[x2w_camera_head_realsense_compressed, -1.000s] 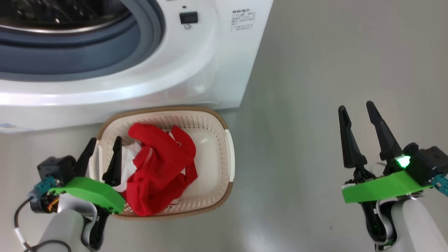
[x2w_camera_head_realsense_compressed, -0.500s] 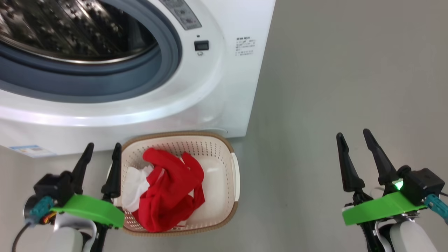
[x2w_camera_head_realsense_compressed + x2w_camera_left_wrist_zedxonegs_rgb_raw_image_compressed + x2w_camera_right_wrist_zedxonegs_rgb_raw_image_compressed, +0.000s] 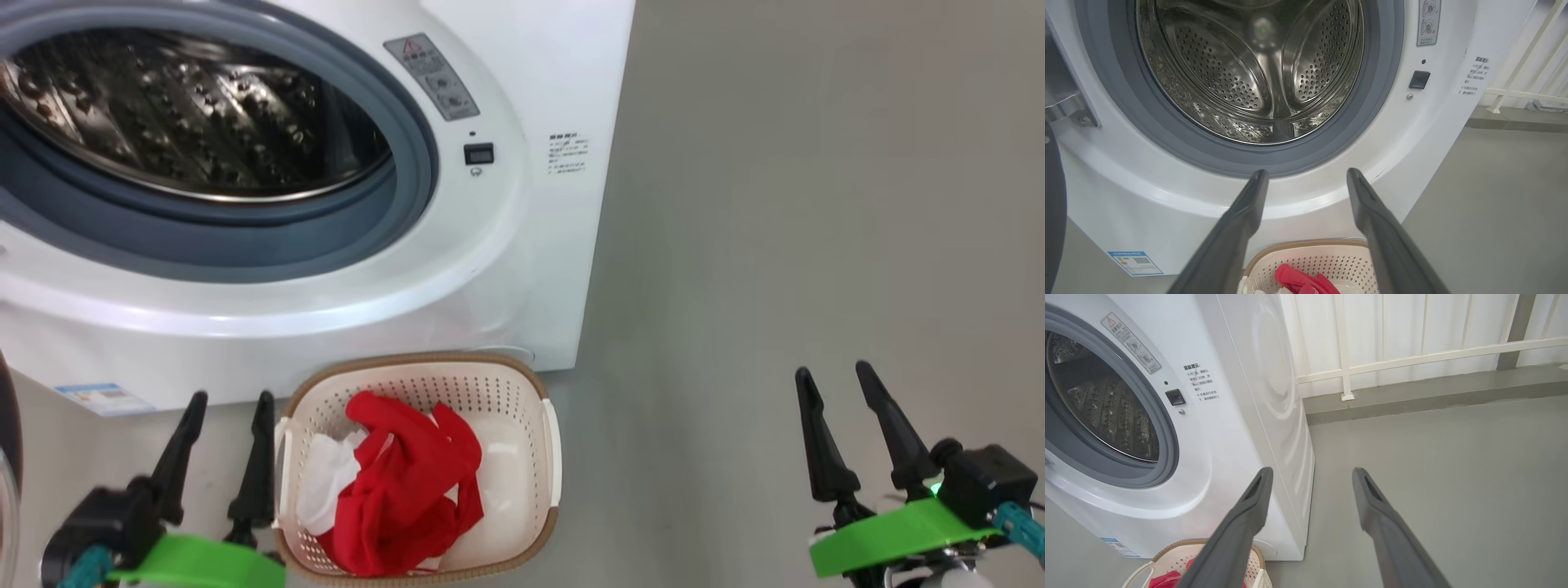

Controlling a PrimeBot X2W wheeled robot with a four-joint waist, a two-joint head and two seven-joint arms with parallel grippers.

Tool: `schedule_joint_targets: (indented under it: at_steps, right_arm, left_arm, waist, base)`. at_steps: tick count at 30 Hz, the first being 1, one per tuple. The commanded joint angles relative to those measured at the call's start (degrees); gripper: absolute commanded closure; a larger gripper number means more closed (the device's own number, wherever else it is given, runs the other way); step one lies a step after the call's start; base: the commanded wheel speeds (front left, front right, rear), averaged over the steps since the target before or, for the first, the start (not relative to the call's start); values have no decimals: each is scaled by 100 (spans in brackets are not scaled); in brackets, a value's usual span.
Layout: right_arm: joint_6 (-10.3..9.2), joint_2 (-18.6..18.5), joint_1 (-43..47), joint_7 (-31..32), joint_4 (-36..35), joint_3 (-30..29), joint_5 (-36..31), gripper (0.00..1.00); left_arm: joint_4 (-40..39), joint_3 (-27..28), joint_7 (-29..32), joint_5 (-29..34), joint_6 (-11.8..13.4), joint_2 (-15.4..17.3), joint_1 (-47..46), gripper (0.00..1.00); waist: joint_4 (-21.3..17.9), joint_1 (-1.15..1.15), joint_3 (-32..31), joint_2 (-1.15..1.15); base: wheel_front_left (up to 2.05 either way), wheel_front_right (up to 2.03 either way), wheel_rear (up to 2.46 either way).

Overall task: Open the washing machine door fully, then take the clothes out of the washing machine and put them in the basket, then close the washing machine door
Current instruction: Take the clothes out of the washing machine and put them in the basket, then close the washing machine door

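The washing machine (image 3: 498, 269) stands with its steel drum (image 3: 188, 122) bare of clothes. A dark sliver of the washing machine door (image 3: 5, 416) shows at the far left, swung open. On the floor in front, the cream basket (image 3: 408, 360) holds the red and white clothes (image 3: 408, 482). My left gripper (image 3: 229, 403) is open and empty just left of the basket. In the left wrist view it (image 3: 1307, 173) points at the drum (image 3: 1249, 69) above the basket (image 3: 1306, 251). My right gripper (image 3: 834, 374) is open and empty over bare floor, far to the right.
The grey floor (image 3: 775, 245) stretches to the right of the machine. In the right wrist view my right gripper (image 3: 1312, 472) points past the machine's side (image 3: 1274, 396) toward a white railing (image 3: 1412, 355) on a low kerb behind it.
The head camera has tilted up, so more of the drum shows and the basket sits lower. My left gripper has drawn back off the basket's left rim. Both grippers stay open.
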Motion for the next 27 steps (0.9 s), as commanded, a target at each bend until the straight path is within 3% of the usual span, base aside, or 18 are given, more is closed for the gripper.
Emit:
schedule_joint_targets:
  at_steps: [1, 11, 27]
  right_arm:
    - [37, -23, 45, -37, -126, 108, 15, 0]
    - [37, -23, 225, -37, -124, 87, 21, 0]
    - [37, -23, 158, -37, -115, 69, -7, 0]
  left_arm:
    - [-252, 272, -36, 111, -32, 72, 102, 0]
    - [-846, 626, -36, 304, -32, -158, 862, 0]
    - [-850, 633, -36, 290, -32, -170, 748, 0]
  waist:
    - [-35, 0, -109, 0]
    - [-113, 0, -213, 0]
    - [-88, 0, -155, 0]
  base:
    - [0, 0, 0]
    - [0, 0, 0]
    - [0, 0, 0]
